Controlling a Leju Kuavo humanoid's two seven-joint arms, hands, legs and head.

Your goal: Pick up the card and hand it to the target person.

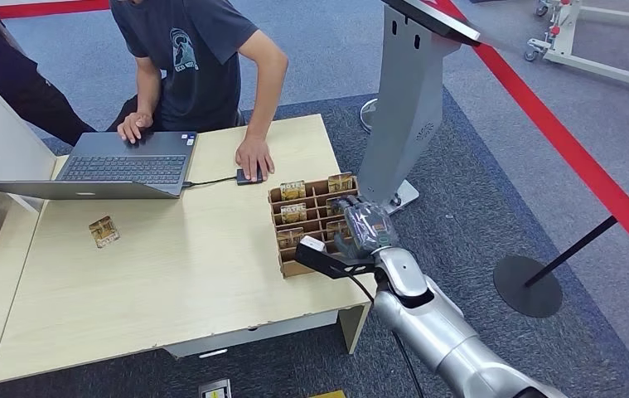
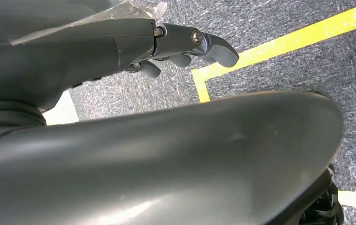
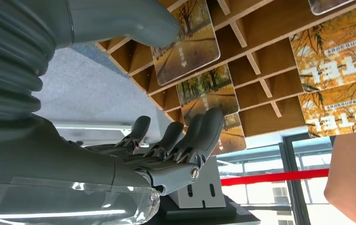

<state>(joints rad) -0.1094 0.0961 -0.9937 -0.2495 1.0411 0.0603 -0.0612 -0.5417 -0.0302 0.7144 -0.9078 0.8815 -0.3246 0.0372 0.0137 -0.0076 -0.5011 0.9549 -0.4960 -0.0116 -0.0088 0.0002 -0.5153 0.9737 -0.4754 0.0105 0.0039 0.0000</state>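
Note:
A wooden rack [image 1: 294,269] on the table's right end holds several cards printed with autumn trees, such as one card [image 1: 292,191] in its far row. My right hand [image 1: 366,225] hovers over the rack's right side. In the right wrist view, that hand [image 3: 166,150] has its thumb [image 3: 133,21] against one card [image 3: 187,44] and its fingers [image 3: 204,131] spread by a lower card [image 3: 208,91]; nothing is gripped. A loose card [image 1: 104,231] lies at the table's left. My left hand [image 2: 185,47] hangs over carpet and holds nothing.
A person [image 1: 195,58] sits at the far side, one hand [image 1: 254,159] on a dark device, the other on a laptop [image 1: 128,166]. A grey kiosk stand [image 1: 406,99] rises right of the table [image 1: 170,282]. A stanchion base [image 1: 526,286] stands on the carpet.

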